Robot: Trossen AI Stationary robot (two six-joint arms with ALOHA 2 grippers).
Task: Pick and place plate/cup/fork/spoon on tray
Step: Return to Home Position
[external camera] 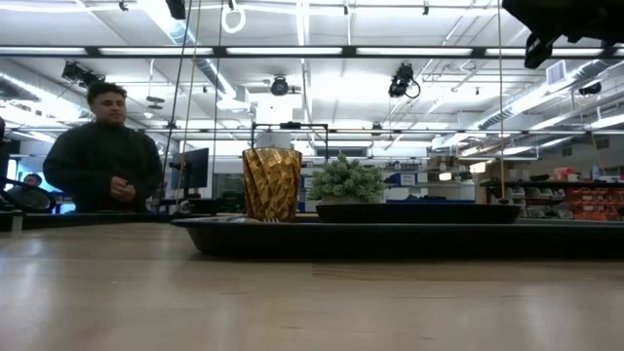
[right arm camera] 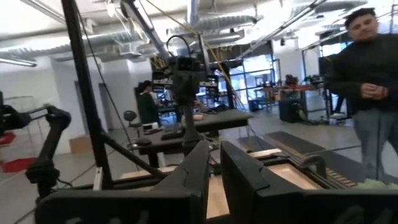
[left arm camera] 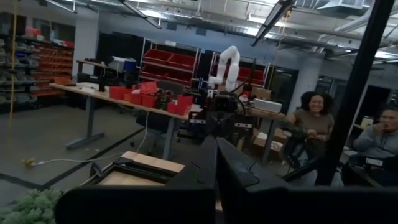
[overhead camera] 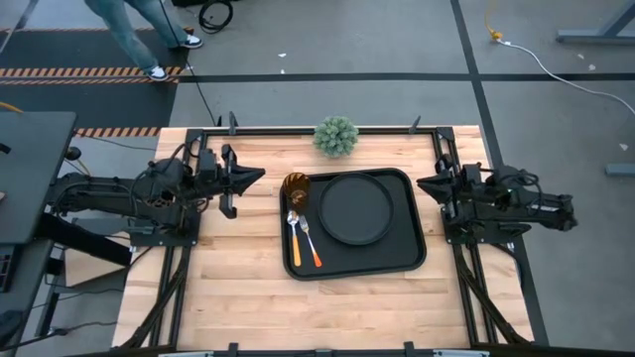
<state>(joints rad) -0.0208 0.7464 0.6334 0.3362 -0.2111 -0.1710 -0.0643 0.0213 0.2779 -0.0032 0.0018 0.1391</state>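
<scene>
The tray point(overhead camera: 352, 266) sits mid-table w/ bare wood point(overhead camera: 238, 297) all round, widest along the near edge. A small plant point(overhead camera: 336, 136) stands by the far edge, just behind the tray. On the tray: plate point(overhead camera: 357, 208) fills the right part, cup point(overhead camera: 297, 188) upright in the far-left corner, spoon point(overhead camera: 294, 230) and fork point(overhead camera: 311, 241) side by side along the left rim. Left gripper point(overhead camera: 260, 177) hangs left of the tray, near the cup but clear of it, fingers pressed together, empty. Right gripper point(overhead camera: 421, 183) waits off the tray's right edge, fingers nearly together, a thin slit between, holding nothing. A person point(external camera: 104, 148) stands beyond the table.
</scene>
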